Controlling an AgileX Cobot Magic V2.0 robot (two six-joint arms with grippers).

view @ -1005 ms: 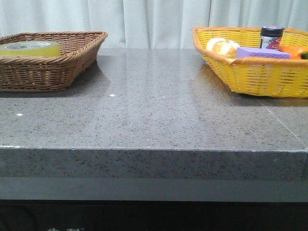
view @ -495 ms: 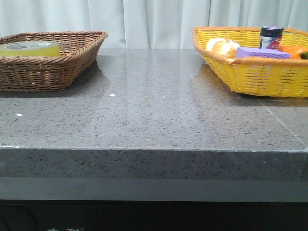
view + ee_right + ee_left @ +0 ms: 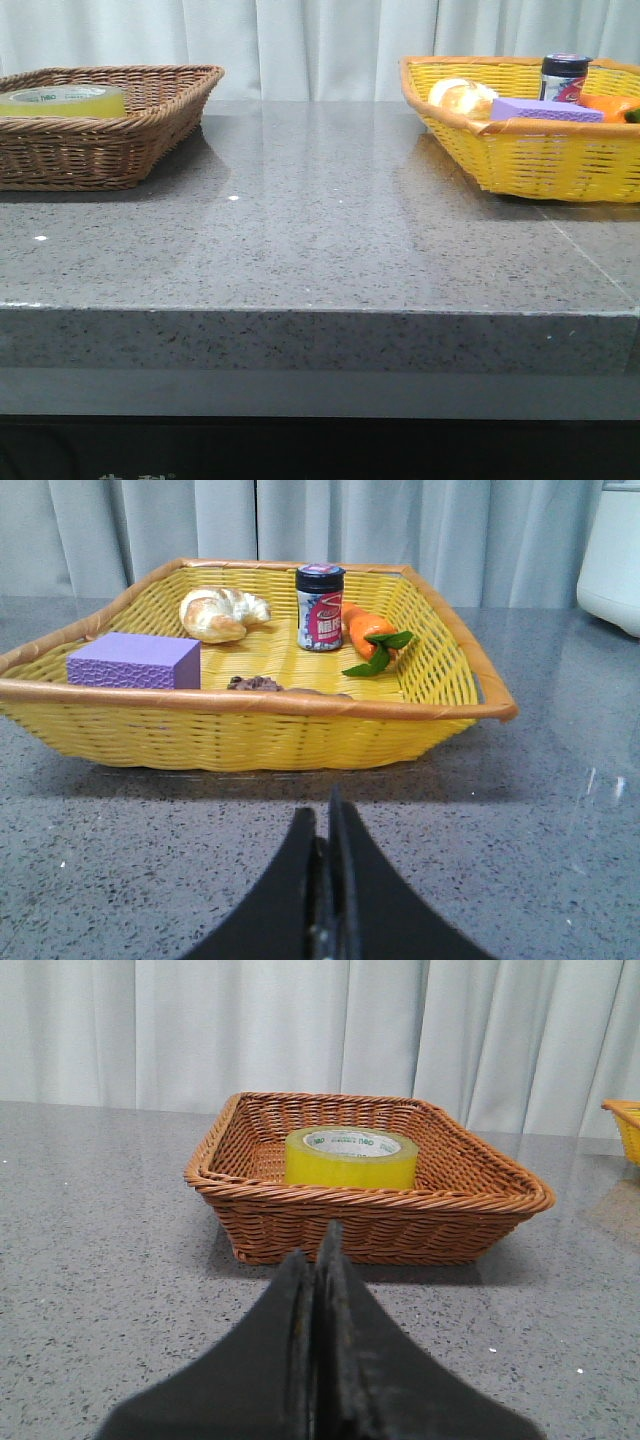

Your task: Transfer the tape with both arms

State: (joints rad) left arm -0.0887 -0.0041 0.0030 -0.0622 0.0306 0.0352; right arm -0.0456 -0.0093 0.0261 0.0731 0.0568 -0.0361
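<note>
I see the yellow tape roll [image 3: 350, 1157] lying flat in the brown wicker basket [image 3: 300, 1215]; L hand [image 3: 318, 1260] & R hand [image 3: 328, 825] both clenched, empty; fits either pre-pickup or delivered.

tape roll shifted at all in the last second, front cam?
No. The tape roll sits in the same spot against the brown basket rim, far-left of the countertop.
</note>
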